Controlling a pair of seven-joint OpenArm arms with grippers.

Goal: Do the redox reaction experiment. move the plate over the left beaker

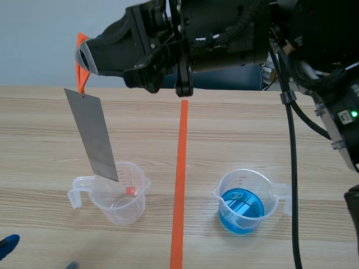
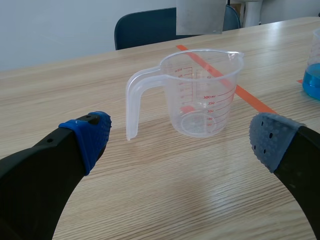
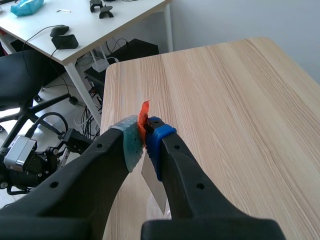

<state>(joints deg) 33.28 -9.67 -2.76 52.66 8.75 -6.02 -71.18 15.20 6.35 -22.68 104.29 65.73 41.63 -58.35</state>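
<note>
The wooden table (image 1: 252,129) fills the scene, running away toward a pale wall. The right arm (image 1: 224,33) comes in from the right and is raised across the far side, reaching past the middle to the left half. The right gripper (image 1: 84,61) is clamped on the orange tab (image 1: 82,70) at the top of the plate. In the right wrist view the two pads (image 3: 127,142) press that tab (image 3: 144,117) between them.

The plate (image 1: 92,134) is a thin grey metal sheet that hangs from the tab, tilted, with its lower end toward the right. It is on the left side, above the left beaker (image 1: 120,196). In the left wrist view its lower edge (image 2: 200,17) is apart from the beaker's rim. Whether it is right over the mouth or a little beyond cannot be told.

The left beaker (image 2: 200,95) is clear, with red markings, and its handle points left. The right beaker (image 1: 244,202) holds blue liquid and stands well apart, across the orange tape line (image 1: 179,179).

The left gripper (image 2: 182,137) sits low at the near left, its blue-padded fingers spread wide around nothing, with the left beaker ahead of them. A blue chair (image 2: 145,27) stands beyond the table.
</note>
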